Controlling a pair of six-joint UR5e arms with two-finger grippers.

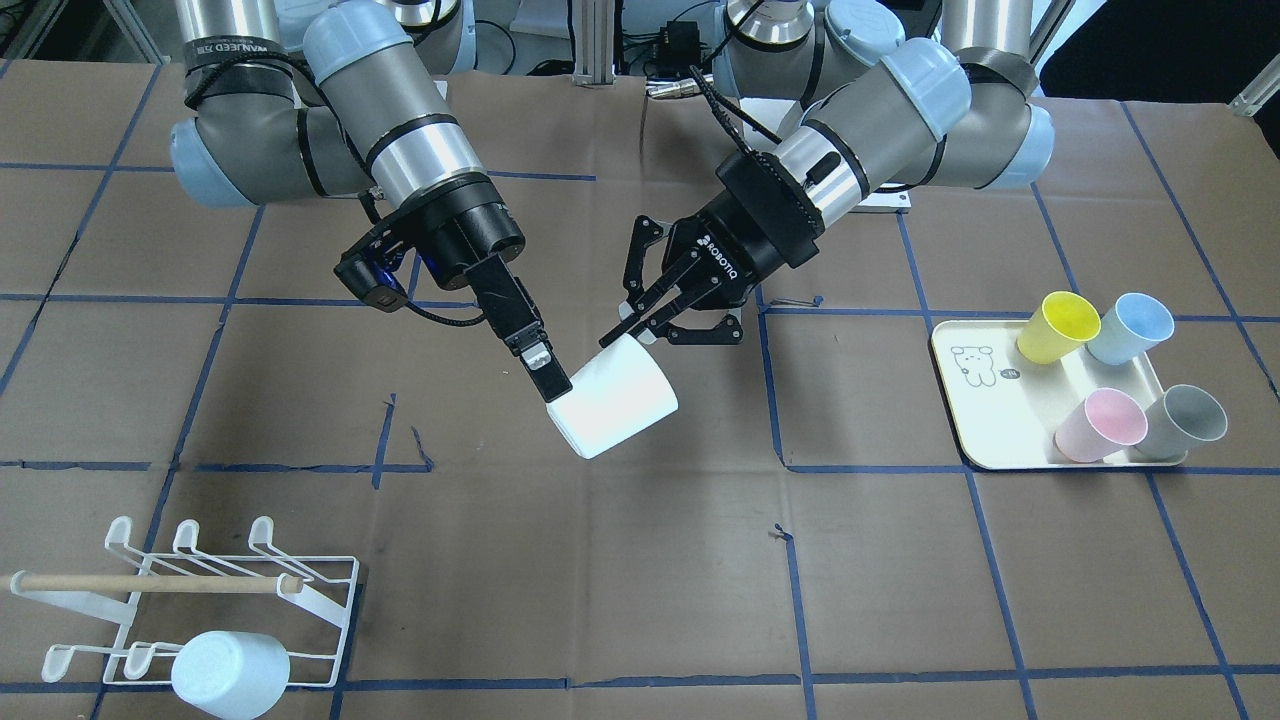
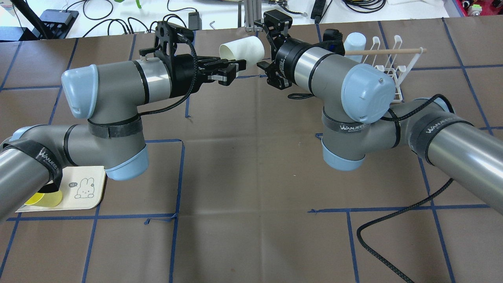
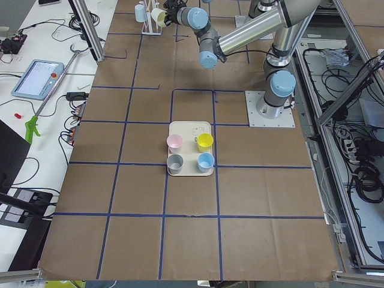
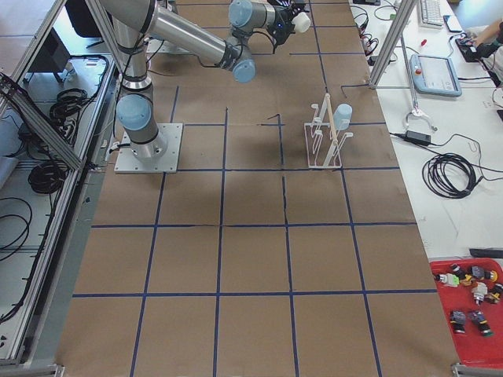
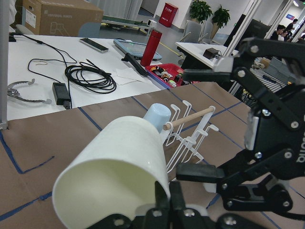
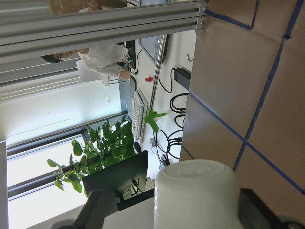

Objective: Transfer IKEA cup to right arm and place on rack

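The white cup [image 1: 615, 400] hangs in the air over the middle of the table, lying on its side. Its mouth faces the left wrist view [image 5: 114, 176]. My right gripper [image 1: 560, 385], with long flat fingers, is open around the cup near its base end; the base shows between its fingers in the right wrist view [image 6: 195, 191]. My left ROBOTIQ gripper [image 1: 635, 325] is shut, with its fingertips on the cup's mouth rim [image 2: 232, 68]. The white wire rack [image 1: 200, 600] with a wooden dowel stands at the table's right end [image 2: 389, 67] and holds a pale blue cup [image 1: 230, 672].
A cream tray [image 1: 985, 400] with a bear drawing sits at the table's left end. It holds a yellow cup [image 1: 1058, 327], a blue cup [image 1: 1130, 328], a pink cup [image 1: 1100, 425] and a grey cup [image 1: 1185, 420]. A black cable [image 2: 393, 232] lies under the right arm.
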